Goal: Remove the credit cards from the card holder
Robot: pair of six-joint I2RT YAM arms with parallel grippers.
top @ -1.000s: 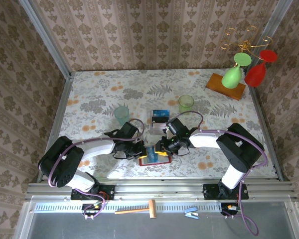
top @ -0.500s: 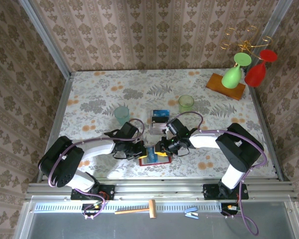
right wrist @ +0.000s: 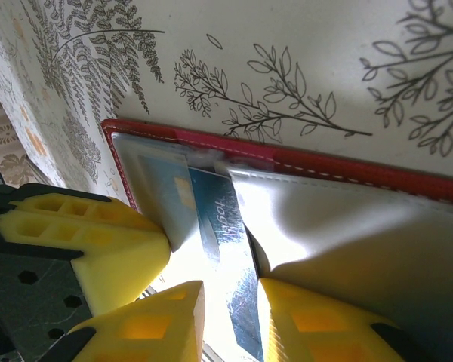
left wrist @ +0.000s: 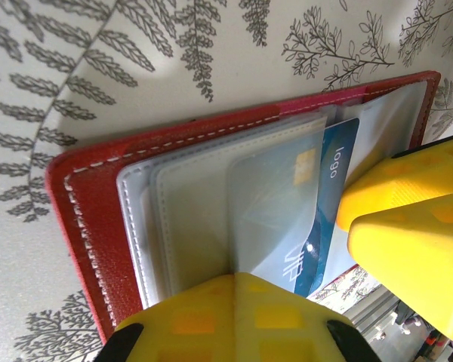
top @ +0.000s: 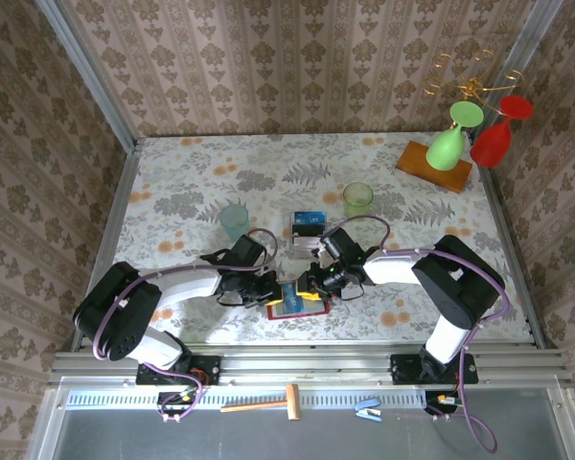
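Card holder point(top: 297, 310) on table point(top: 441, 220) near front edge, credit card point(left wrist: 331, 188) inside, box point(top: 307, 223) behind.

This is a robot test cell dressed up as a home, not a real room. Flat panels of patterned wallpaper point(top: 297, 67) stand around the counter point(top: 182, 182) and meet at bare aluminium posts point(top: 86, 72). The counter wears a floral cloth and carries domestic props: two tinted tumblers point(top: 235, 220), and a gold rack point(top: 470, 81) on a wooden base point(top: 422, 163) with a green glass point(top: 450, 139) and a red glass point(top: 495, 134) hanging upside down. At the near edge, two robot arms point(top: 163, 287) are bolted to an aluminium rail point(top: 307, 364), purple cables point(top: 479, 422) trailing. On the grey ledge below lie a hammer point(top: 264, 403) and a blue clip point(top: 368, 410).
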